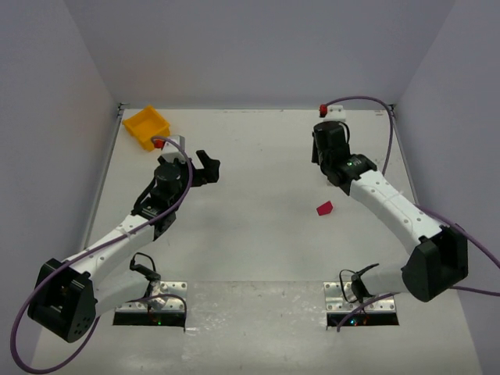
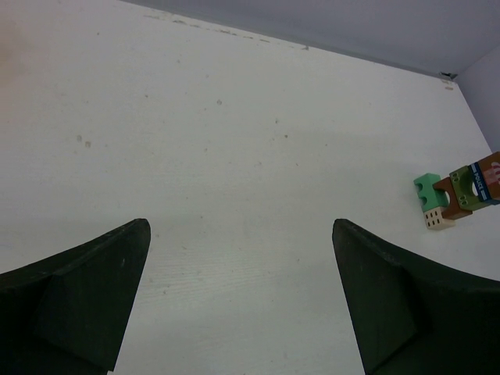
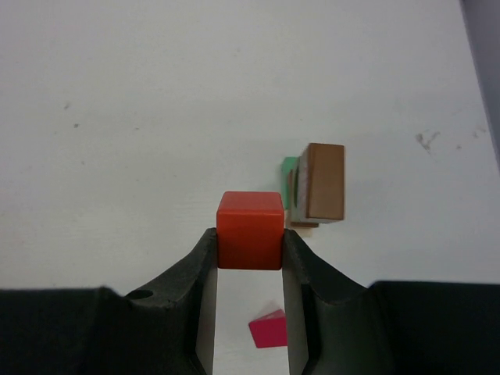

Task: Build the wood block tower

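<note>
Right end effector [image 3: 250,244] is closed on an orange-red wooden cube [image 3: 249,220]. It grips the cube by two opposite side faces between its black fingertips and holds it above the white bench [image 1: 258,258]. In the top external view its fingers are hidden beneath the arm's own wrist. That wrist stands over the right half of the bench, nearer the far edge than the near edge.

Left end effector [image 1: 208,167] is fully open, with nothing between its fingers, which stand wide apart over bare bench surface. It sits in the left half of the bench, toward the far edge, and points toward the right side.

The wood block tower [image 3: 316,187] stands on the bench. In the right wrist view it appears just to the right of the held cube, not touching it. From that view a brown rectangular block forms its top, with a green block showing at the left side and a pale natural block at the lower edge. The left wrist view shows the tower near the right border of the picture. Visible there are a green block, a brown block with a round opening, a piece carrying a blue label, and a pale block with dark dots at the base, all touching. The number of levels cannot be told.

A magenta wooden wedge [image 1: 324,208] lies alone in the right half of the bench, about midway between the far and near edges and apart from the tower. A yellow plastic bin [image 1: 147,125] sits at the far left corner.
</note>
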Tool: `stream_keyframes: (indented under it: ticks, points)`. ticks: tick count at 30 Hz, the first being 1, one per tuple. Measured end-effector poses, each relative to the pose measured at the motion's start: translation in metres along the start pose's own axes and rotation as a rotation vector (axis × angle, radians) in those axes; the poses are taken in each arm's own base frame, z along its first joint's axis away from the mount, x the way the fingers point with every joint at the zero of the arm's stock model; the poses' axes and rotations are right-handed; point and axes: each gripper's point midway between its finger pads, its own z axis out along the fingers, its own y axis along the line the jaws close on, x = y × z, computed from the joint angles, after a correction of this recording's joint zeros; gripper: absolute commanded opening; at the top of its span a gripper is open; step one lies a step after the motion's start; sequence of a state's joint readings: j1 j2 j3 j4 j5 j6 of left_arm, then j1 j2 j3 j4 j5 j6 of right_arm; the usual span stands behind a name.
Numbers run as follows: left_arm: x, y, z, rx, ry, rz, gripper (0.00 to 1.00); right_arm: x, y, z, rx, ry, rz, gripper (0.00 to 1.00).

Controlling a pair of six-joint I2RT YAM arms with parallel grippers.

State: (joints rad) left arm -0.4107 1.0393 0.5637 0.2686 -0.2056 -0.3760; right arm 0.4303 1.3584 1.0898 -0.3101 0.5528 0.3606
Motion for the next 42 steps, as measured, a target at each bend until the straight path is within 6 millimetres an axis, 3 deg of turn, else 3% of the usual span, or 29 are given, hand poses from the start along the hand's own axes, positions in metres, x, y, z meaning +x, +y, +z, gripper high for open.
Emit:
stream_keyframes:
  ticks: [4,7,19,30,42]
  points:
    - [-0.003,0.002,-0.004,-0.007,-0.017,-0.003,1.00,0.000,-0.037,0.010,0.088,0.052,0.057,0.16]
    - [-0.005,0.004,-0.003,-0.018,-0.025,-0.004,1.00,0.005,-0.048,0.014,0.117,0.083,0.073,0.16]
    - [0.001,0.012,0.001,-0.060,-0.016,-0.004,1.00,0.024,-0.063,0.031,0.097,0.183,0.106,0.15]
    - [0.001,0.013,0.001,-0.066,-0.018,-0.005,1.00,0.029,-0.054,0.052,0.071,0.233,0.087,0.16]
    - [0.004,0.014,0.003,-0.071,-0.009,-0.002,1.00,0.026,-0.059,0.054,0.078,0.234,0.084,0.20]
